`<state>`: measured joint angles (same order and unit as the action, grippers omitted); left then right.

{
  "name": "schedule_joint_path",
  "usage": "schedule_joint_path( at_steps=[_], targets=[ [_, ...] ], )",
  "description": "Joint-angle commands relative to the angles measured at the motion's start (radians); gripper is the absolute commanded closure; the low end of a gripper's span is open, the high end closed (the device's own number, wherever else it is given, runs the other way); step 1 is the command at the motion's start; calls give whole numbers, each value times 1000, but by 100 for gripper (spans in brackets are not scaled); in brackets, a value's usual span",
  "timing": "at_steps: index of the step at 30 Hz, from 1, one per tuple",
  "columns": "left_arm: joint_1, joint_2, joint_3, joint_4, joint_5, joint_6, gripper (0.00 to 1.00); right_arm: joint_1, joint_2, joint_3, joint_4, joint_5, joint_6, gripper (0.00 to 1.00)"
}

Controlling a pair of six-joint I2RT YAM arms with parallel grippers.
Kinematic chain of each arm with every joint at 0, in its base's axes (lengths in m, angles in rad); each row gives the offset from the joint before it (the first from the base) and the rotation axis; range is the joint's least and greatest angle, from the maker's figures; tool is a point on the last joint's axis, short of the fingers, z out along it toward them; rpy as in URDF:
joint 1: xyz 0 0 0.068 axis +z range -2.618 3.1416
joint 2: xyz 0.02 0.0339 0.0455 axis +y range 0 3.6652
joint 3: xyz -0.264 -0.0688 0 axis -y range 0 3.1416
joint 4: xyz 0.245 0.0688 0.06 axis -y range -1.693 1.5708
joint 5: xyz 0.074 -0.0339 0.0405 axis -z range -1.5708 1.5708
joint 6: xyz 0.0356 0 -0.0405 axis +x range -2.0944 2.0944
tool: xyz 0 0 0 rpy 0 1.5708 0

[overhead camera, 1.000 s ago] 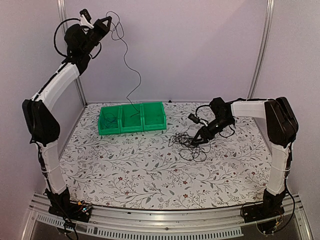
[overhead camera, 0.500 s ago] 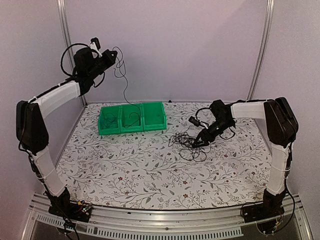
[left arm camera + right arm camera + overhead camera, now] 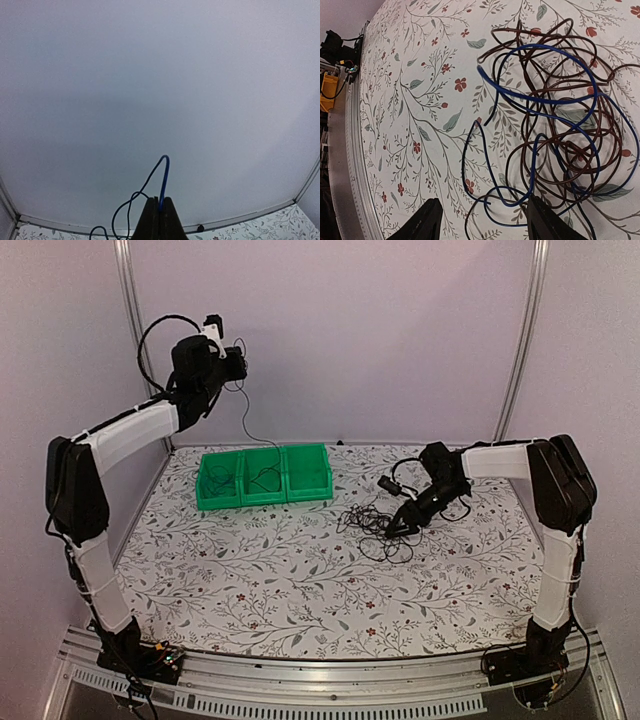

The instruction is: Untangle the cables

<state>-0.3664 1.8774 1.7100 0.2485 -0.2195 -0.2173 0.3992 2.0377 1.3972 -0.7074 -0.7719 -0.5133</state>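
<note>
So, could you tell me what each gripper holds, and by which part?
The left gripper pinches a blue cable just below its top bend; the right gripper, open over the tangle, holds nothing.

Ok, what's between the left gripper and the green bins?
A thin cable, pinched in the shut left gripper, hangs down into the middle compartment of the green bins; nothing else. The top view shows it.

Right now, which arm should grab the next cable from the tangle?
Right: the right hand is open, down at the tangle; the left hand is up high, shut on a cable.
</note>
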Motion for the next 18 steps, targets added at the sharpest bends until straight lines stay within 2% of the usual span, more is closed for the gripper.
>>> schedule_joint_path(
  at_steps=[1, 11, 18],
  targets=[
    [-49, 39, 6, -41, -93, 131, 100, 6, -25, -18, 2, 6, -5, 38],
    [-124, 29, -136, -47, 7, 18, 100, 6, -61, -72, 25, 7, -5, 38],
    [-134, -2, -184, -64, -54, 51, 100, 6, -52, -47, 11, -10, 0, 38]
  ],
)
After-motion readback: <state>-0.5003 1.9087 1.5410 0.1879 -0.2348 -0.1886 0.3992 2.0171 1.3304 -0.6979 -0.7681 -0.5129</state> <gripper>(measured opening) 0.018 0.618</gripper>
